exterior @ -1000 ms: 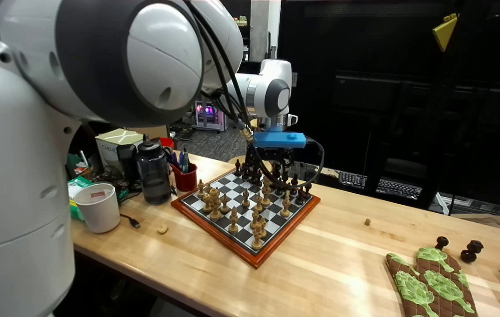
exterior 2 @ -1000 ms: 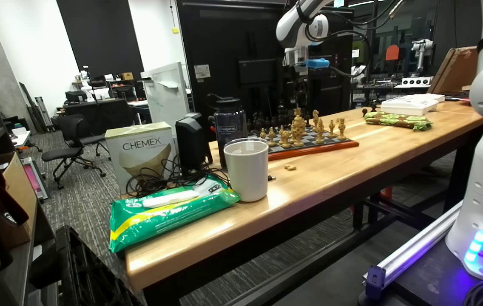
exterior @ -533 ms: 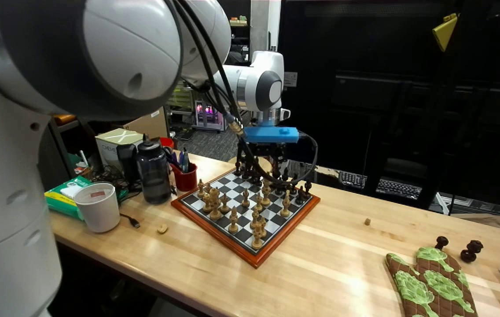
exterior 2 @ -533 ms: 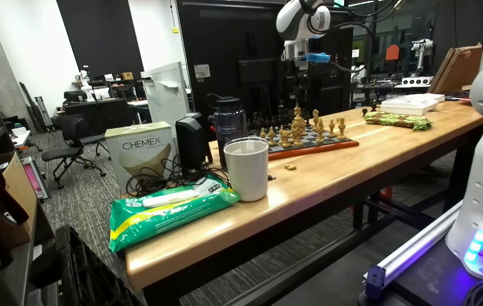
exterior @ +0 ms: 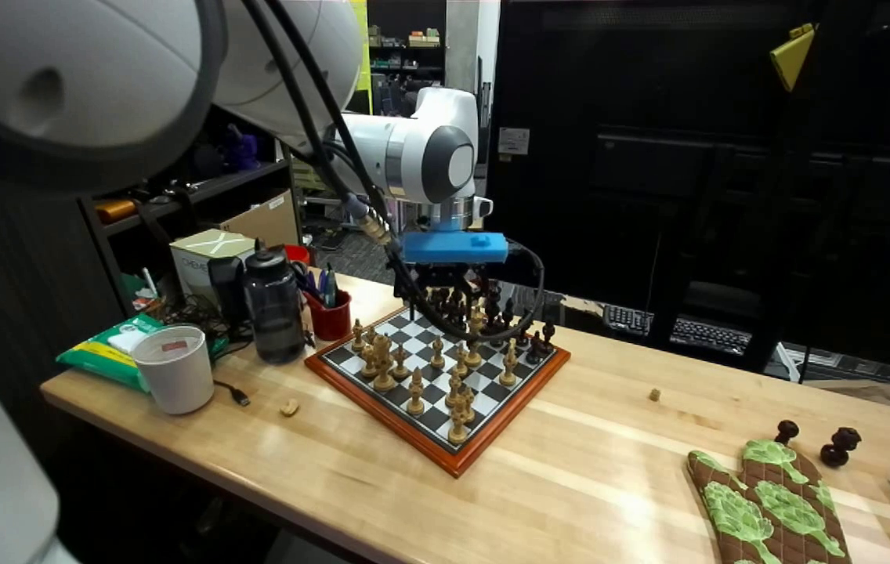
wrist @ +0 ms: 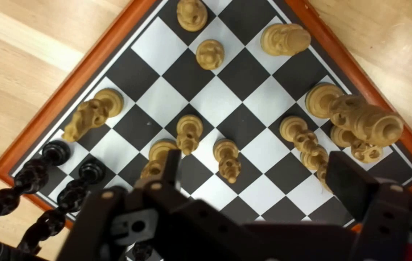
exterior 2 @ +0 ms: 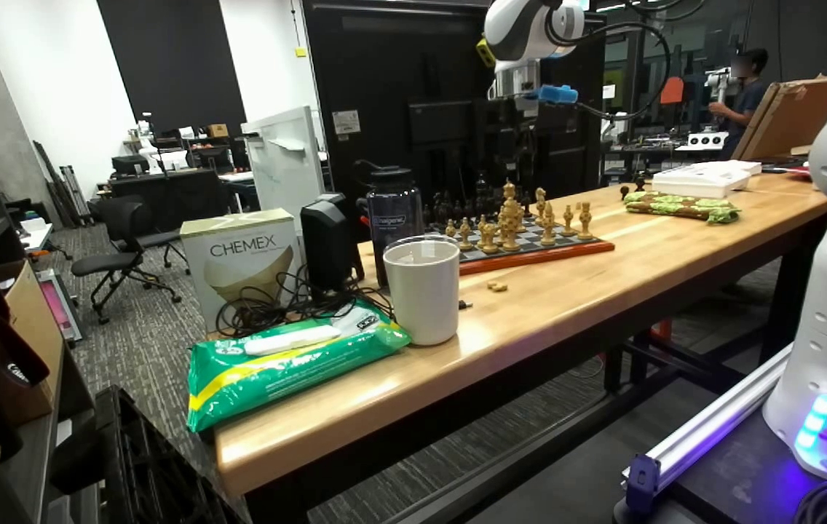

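Gripper (wrist: 256,172) hovering over chessboard (wrist: 215,99), fingers (wrist: 353,185) standing apart (grasping nothing), likely clearing pale pieces (wrist: 354,112); dark pieces (exterior: 839,447) resting off chessboard, presumably out of play.

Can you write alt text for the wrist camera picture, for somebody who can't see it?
A black robot gripper, jaws spread wide, hangs over a black-and-white, wood-edged chessboard seen from above. Tan chess pieces stand scattered across it, and dark pieces show at the picture's lower left. A pale wooden table shows around the board.
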Controlling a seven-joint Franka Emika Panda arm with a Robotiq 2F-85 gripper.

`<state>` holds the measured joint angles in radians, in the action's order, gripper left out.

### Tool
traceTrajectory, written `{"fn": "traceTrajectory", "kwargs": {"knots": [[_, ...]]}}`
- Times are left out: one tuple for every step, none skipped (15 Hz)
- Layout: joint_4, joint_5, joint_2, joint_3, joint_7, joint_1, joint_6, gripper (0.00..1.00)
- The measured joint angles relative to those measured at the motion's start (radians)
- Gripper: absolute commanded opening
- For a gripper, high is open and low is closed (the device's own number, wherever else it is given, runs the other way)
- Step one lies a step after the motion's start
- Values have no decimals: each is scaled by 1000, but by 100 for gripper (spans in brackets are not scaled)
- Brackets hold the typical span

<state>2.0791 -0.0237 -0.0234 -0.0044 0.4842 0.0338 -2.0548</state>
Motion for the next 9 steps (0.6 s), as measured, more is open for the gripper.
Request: {"fn": "traceTrajectory", "kwargs": {"knots": [[25,0,-17,0,0,-6,-10,100],[50,0,-34,0,0,-11,-23,100],[74,0,-50,0,-1,-17,-34,100],[97,0,-65,0,-1,-22,-46,100],[119,0,-79,0,-1,-28,-58,100],[139,-1,-92,0,-1,-33,-69,100],[158,-1,-105,1,-1,-37,-80,100],[176,-1,-116,1,-1,-41,-90,100],[192,-1,-125,1,-2,-45,-100,100]]}}
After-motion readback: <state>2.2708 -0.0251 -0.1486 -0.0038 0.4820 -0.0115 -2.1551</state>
